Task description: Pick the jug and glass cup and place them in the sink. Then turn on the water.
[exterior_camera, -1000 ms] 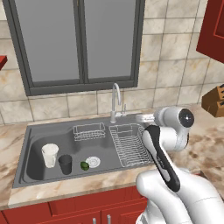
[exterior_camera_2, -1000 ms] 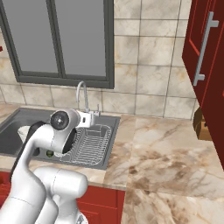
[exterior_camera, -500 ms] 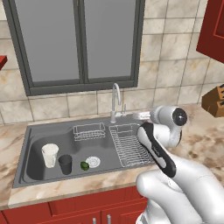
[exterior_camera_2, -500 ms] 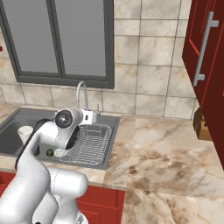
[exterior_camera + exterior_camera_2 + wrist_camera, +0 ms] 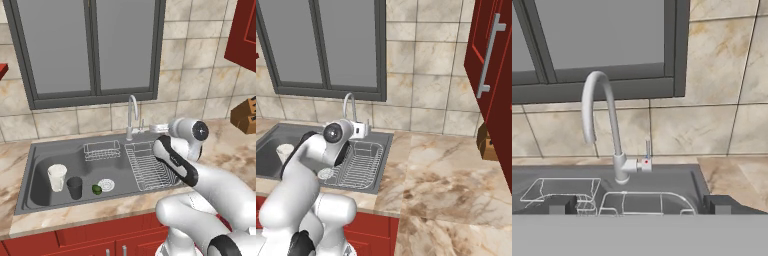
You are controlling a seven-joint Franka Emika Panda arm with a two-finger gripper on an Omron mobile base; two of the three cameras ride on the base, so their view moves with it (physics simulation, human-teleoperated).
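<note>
The pale jug point(image 5: 56, 177) and the small dark glass cup point(image 5: 75, 187) stand upright side by side in the left basin of the grey sink point(image 5: 37, 150); the jug point(image 5: 284, 151) also peeks out behind my arm. My gripper point(image 5: 158, 128) point(image 5: 364, 129) hovers over the right basin, just right of the curved tap point(image 5: 132, 115), pointing at the back wall. In the hand view, the gripper point(image 5: 640, 207) is open and holds nothing, with its fingertips point(image 5: 562, 205) spread wide. The tap point(image 5: 604, 125) and its small lever point(image 5: 646, 152) are straight ahead. No water runs.
A wire rack point(image 5: 150, 167) fills the right basin and a smaller one point(image 5: 101, 149) sits at the back. A green item point(image 5: 96, 189) lies by the drain point(image 5: 106, 185). On the marble counter at right is a knife block point(image 5: 246, 115), under red cabinets point(image 5: 491, 75).
My hand has swung in over the right basin toward the tap, staying open. Jug and cup have not moved.
</note>
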